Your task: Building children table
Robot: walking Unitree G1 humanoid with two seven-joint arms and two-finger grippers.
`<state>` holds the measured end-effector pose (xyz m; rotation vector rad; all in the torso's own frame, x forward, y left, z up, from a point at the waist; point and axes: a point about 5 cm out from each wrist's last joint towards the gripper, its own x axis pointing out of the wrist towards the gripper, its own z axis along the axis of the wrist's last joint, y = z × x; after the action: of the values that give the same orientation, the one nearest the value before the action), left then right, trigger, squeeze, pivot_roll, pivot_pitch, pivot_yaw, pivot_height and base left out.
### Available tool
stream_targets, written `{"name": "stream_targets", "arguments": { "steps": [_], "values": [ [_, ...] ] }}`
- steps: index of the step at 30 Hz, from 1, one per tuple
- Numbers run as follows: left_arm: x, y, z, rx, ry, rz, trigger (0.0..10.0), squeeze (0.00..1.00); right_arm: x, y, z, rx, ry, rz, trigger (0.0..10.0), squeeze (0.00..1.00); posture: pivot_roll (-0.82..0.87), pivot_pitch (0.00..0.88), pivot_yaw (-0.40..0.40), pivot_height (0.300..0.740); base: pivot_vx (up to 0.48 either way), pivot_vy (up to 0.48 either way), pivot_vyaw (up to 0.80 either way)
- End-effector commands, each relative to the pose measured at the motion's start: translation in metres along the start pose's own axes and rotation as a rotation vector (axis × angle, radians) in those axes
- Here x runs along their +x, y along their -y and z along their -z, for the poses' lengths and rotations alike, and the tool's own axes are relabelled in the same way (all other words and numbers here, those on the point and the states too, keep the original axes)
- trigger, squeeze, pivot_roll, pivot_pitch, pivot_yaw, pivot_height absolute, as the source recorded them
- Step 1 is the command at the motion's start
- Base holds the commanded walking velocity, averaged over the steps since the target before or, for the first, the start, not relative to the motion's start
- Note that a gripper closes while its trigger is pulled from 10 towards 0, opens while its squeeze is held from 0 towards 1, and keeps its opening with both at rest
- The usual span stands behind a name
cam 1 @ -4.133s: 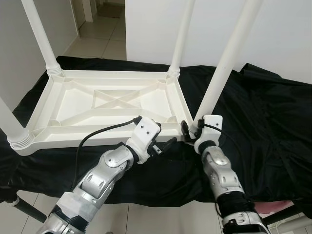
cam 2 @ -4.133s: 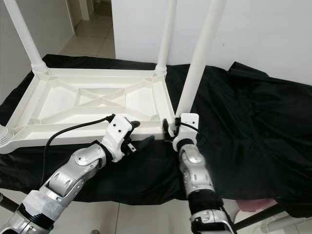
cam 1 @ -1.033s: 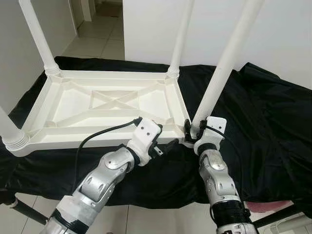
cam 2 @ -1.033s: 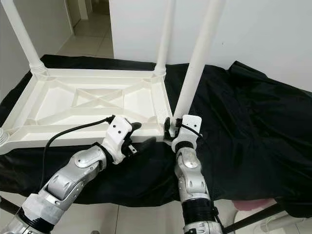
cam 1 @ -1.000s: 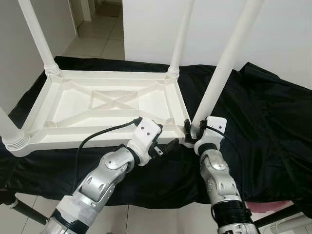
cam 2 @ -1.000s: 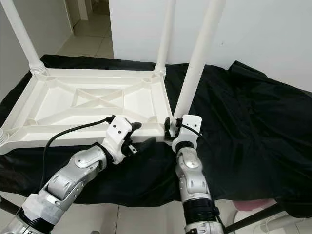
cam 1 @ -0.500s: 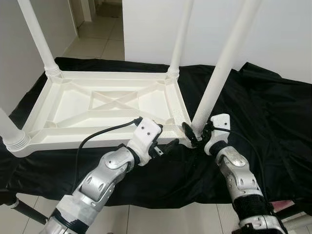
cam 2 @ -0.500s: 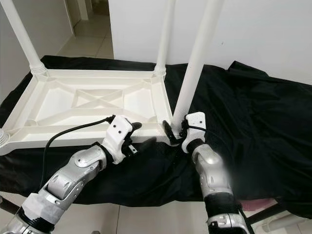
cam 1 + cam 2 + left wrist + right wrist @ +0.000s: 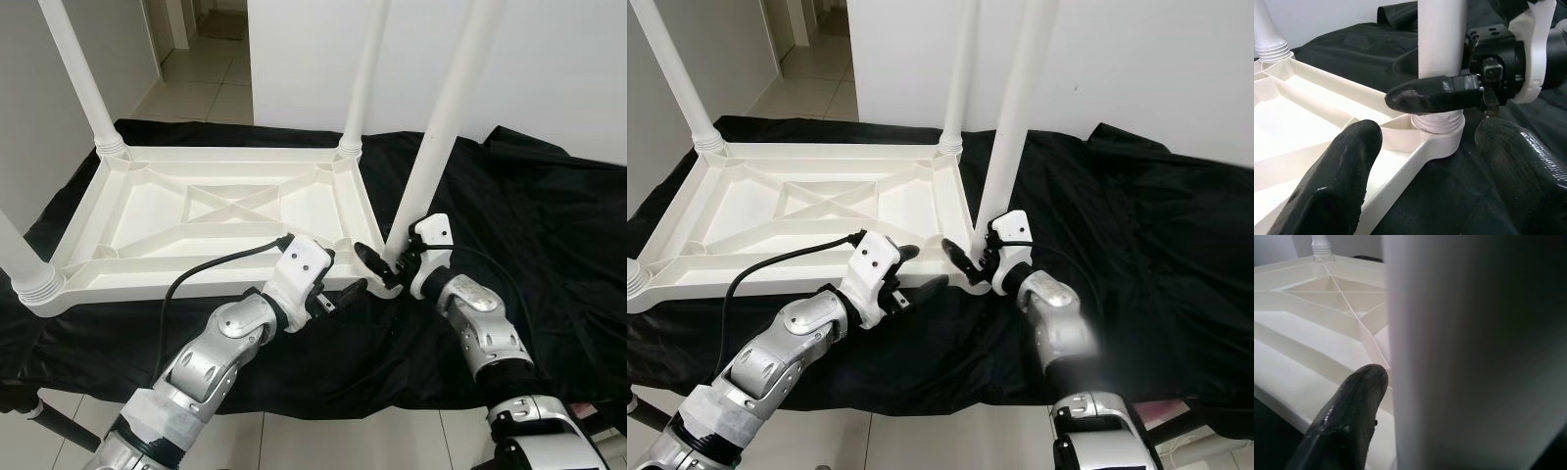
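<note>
1. The white table top (image 9: 211, 220) is seen lying upside down on a black cloth (image 9: 549, 225), with four white legs standing up from its corners; every place below is given relative to the near right leg (image 9: 441, 127).

2. The right gripper (image 9: 382, 266) is held at the base of that leg, one black finger (image 9: 369, 259) reaching across the threaded collar on the table-top side. A grasp around the leg is suggested by the right wrist view, yet the second finger is hidden behind the post, so whether the jaws are clenched or released cannot be told.

3. The left gripper (image 9: 913, 272) is poised just beside the leg's corner socket, at the near rim of the table top; its fingers (image 9: 1344, 171) are spread apart and nothing is held between them.

4. For the step in hand (seating this leg, judging by the pose) the post is best kept upright while it is turned, and the rim should be steadied by the left gripper so the top is not dragged over the cloth.

5. Compared with a second ago, the right forearm has been swung outward, away from the leg, and the gripper now meets the base from the side, not from below; the left arm has been moved slightly nearer the leg.
</note>
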<state>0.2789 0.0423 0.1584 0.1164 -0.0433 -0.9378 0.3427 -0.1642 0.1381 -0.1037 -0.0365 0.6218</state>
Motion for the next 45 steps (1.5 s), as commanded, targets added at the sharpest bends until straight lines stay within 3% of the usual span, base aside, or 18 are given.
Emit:
{"name": "stream_targets", "arguments": {
  "steps": [1,7,8,11,12,19,22,33,36,41,45],
  "values": [
    [0.002,0.004,0.000,0.016,-0.010,0.118,10.0,0.00,0.000,-0.004,0.009,0.014,-0.034,-0.037,0.0,0.00,0.01,0.006,-0.040,0.740,0.000,0.000,0.00],
    [0.002,0.003,-0.002,0.019,-0.005,0.109,10.0,0.00,-0.002,-0.004,0.016,0.031,-0.044,-0.058,0.0,0.00,0.01,0.010,-0.040,0.740,0.000,0.000,0.00],
    [0.002,0.003,-0.002,0.016,-0.006,0.111,10.0,0.00,-0.003,-0.004,0.019,0.042,-0.053,-0.053,4.0,0.00,0.01,0.015,-0.040,0.740,0.000,0.000,0.00],
    [0.001,0.004,-0.001,0.016,-0.007,0.112,10.0,0.00,-0.004,-0.004,0.020,0.050,-0.055,-0.051,4.0,0.00,0.01,0.015,-0.040,0.740,0.000,0.000,0.00],
    [0.001,0.004,-0.001,0.015,-0.007,0.114,10.0,0.00,-0.004,-0.004,0.021,0.054,-0.054,-0.052,10.0,0.00,0.01,0.017,-0.040,0.740,0.000,0.000,0.00],
    [0.001,0.005,-0.001,0.012,-0.009,0.117,10.0,0.00,-0.006,-0.002,0.021,0.068,-0.040,-0.008,10.0,0.00,0.01,0.028,-0.041,0.740,0.000,0.000,0.00],
    [-0.001,0.006,0.000,0.006,-0.013,0.115,10.0,0.00,-0.003,0.001,0.020,0.071,-0.050,0.132,10.0,0.00,0.01,0.030,-0.044,0.740,0.000,0.000,0.00],
    [-0.002,0.008,0.002,-0.002,-0.016,0.111,10.0,0.00,0.001,-0.008,0.014,0.162,-0.032,0.392,10.0,0.00,0.01,0.044,-0.049,0.740,0.000,0.000,0.00],
    [-0.003,0.009,0.003,-0.005,-0.018,0.113,10.0,0.00,0.002,-0.023,0.014,0.186,-0.038,0.535,10.0,0.00,0.01,0.049,-0.053,0.740,0.000,0.000,0.00],
    [-0.003,0.009,0.003,-0.006,-0.018,0.113,10.0,0.00,0.002,-0.035,0.015,0.212,-0.035,0.612,10.0,0.00,0.01,0.049,-0.056,0.740,0.000,0.000,0.00],
    [-0.003,0.009,0.002,-0.008,-0.017,0.110,10.0,0.00,0.007,-0.063,0.015,0.290,-0.032,0.670,10.0,0.00,0.01,0.047,-0.053,0.740,0.000,0.000,0.00]
  ]
}}
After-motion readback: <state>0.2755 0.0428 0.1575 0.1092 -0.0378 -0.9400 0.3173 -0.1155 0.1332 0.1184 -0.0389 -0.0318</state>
